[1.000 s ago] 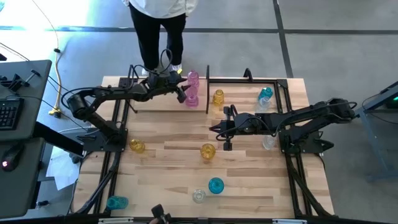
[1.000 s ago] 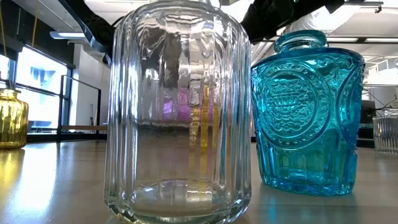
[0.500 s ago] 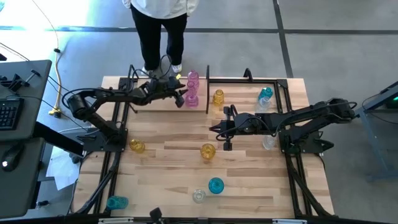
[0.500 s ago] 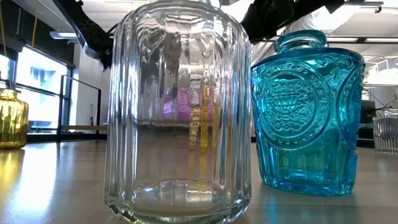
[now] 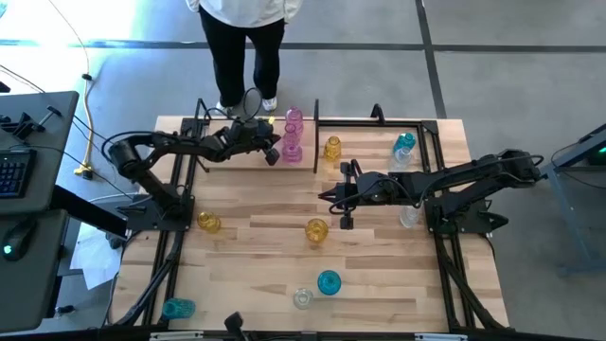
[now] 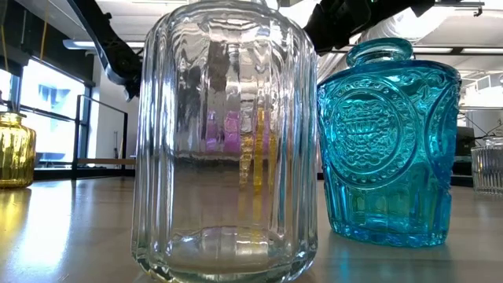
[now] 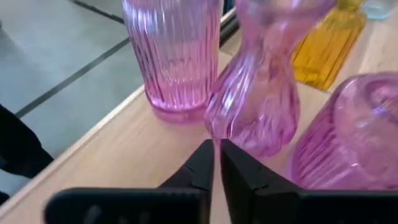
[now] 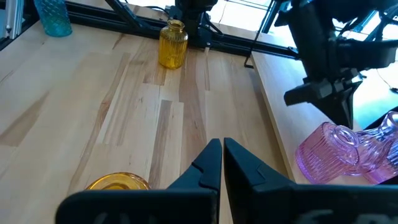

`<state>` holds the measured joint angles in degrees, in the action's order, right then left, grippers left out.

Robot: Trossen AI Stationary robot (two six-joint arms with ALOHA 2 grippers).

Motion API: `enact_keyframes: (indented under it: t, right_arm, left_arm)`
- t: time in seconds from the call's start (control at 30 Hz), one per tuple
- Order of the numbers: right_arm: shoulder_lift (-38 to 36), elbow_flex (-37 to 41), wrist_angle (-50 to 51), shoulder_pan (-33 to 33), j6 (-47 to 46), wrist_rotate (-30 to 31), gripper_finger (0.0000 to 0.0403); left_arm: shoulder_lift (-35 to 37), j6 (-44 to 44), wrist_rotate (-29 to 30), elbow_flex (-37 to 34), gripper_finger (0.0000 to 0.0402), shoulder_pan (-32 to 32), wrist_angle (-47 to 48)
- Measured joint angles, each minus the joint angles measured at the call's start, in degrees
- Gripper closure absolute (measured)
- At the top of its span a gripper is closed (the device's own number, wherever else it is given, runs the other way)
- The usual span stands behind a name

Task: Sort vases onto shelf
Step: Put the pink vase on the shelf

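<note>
On shelf (image 5: 369,121), ribbed pink vases (image 7: 252,106), seemingly three

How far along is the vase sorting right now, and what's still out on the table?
Done: pink vases stand grouped by colour on the shelf. In hand: nothing; the left gripper is shut and empty beside the pink vases, the right gripper shut over mid-table. Left: three amber vases, three teal and three clear on the table.
</note>
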<state>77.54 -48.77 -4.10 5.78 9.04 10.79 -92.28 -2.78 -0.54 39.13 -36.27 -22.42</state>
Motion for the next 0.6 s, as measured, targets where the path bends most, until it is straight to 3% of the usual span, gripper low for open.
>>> enact_keyframes:
  t: [0.6]
  right_arm:
    - [0.0, 0.0, 0.0, 0.0, 0.0, 0.0, 0.0403]
  left_arm:
    - [-2.5, 2.2, -2.0, 0.0, 0.0401, 0.1, -4.6]
